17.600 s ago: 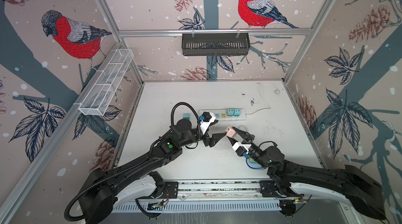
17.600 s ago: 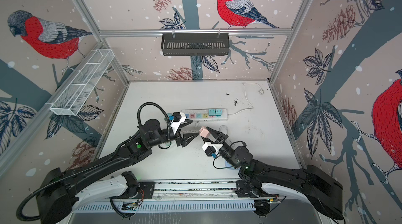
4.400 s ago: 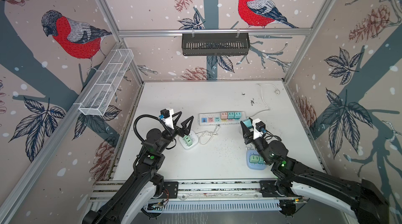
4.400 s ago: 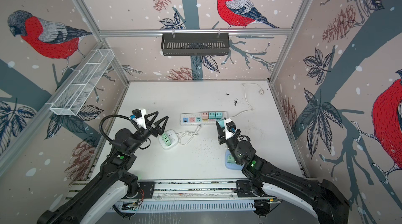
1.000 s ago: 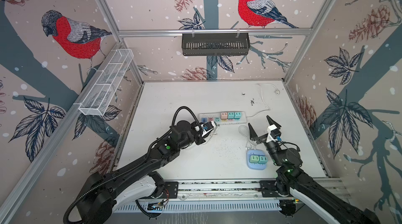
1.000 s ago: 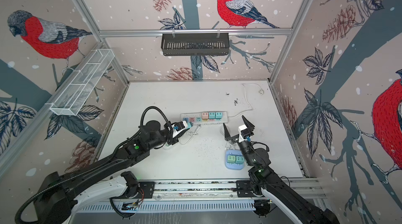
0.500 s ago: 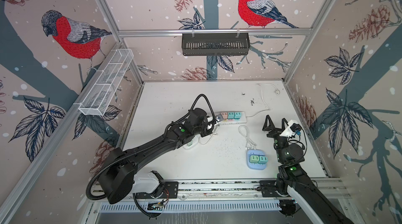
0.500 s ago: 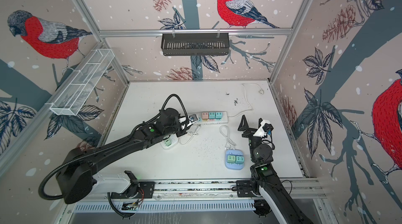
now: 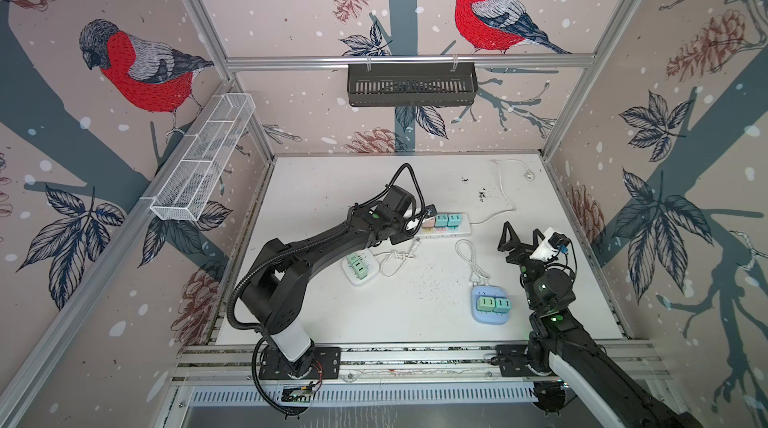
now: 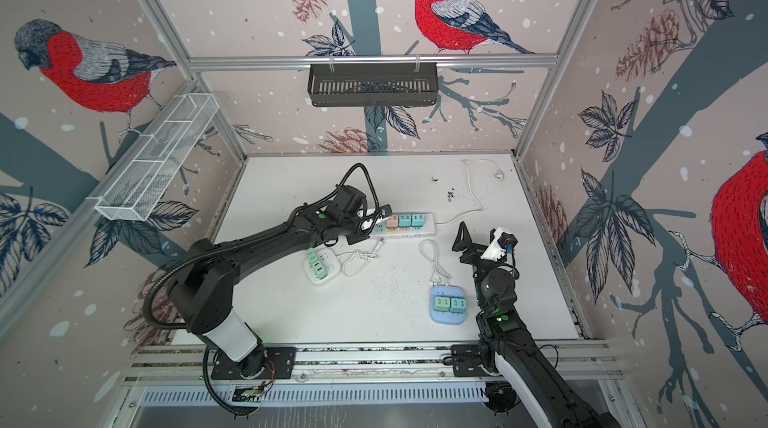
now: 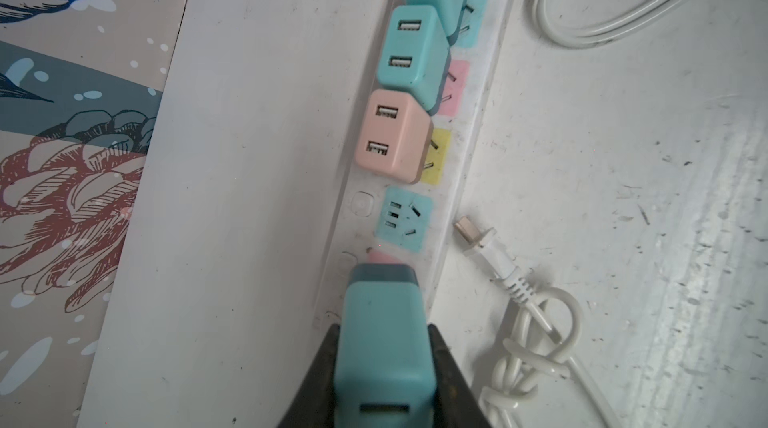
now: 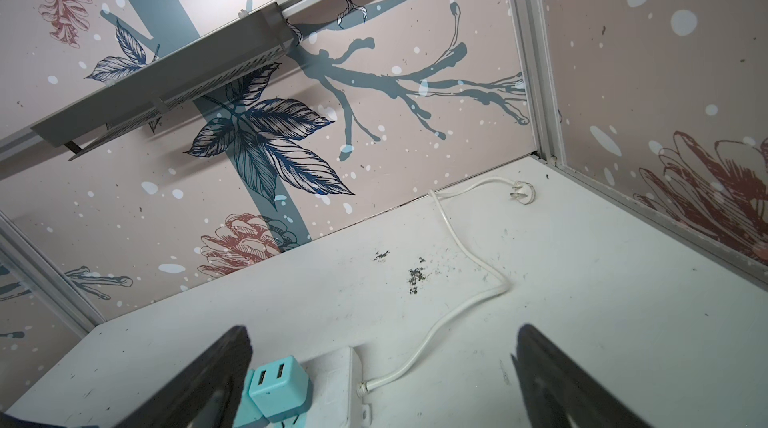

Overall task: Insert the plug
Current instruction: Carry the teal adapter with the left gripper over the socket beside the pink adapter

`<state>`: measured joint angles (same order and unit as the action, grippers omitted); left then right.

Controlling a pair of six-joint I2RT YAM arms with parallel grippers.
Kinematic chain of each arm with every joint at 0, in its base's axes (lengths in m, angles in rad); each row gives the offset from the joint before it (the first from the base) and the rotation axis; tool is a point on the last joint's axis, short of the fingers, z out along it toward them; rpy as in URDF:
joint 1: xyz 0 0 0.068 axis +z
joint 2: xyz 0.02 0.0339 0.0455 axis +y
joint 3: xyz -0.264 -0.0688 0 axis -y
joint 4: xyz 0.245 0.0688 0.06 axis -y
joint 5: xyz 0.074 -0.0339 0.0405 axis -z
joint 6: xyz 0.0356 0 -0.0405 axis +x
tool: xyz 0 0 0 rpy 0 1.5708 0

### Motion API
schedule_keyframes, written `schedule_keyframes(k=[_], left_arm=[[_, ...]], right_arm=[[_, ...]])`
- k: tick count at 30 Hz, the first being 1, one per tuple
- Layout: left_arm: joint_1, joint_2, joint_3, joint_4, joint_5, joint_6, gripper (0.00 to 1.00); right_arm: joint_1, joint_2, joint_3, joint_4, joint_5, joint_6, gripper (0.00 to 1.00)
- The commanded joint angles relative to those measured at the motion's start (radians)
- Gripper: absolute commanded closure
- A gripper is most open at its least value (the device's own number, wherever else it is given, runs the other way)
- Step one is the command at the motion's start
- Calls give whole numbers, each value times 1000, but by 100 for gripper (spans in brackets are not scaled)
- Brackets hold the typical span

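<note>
A teal plug, a small USB adapter, sits between the black fingers of my left gripper, which is shut on it. It hovers over the left end of the white power strip, covering most of a pink socket; a blue socket beside it is free. One pink adapter and two teal adapters stand in the strip. In both top views the left gripper reaches the strip. My right gripper hangs open and empty to the right.
A white hub with green adapters and its knotted cable lie in front of the strip. A blue hub with two green adapters sits near the right arm. The strip's cord runs to the back right. A loose cable plug lies beside the strip.
My left gripper has carried the teal plug back to the strip's left end. The right arm has pulled away to the right, and its gripper has opened.
</note>
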<state>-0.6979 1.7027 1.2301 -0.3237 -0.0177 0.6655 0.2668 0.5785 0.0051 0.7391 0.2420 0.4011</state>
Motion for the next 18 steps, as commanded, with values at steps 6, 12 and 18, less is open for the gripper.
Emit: schedule_keyframes(k=[6, 12, 18], left_arm=[[26, 129, 155, -130, 60, 90, 100], [26, 227, 253, -189, 66, 107, 100], [26, 280, 310, -224, 82, 114, 100]], right_arm=[[-7, 27, -44, 32, -2, 22, 0], [-11, 35, -41, 32, -9, 22, 0], [-12, 40, -39, 32, -10, 25, 0]])
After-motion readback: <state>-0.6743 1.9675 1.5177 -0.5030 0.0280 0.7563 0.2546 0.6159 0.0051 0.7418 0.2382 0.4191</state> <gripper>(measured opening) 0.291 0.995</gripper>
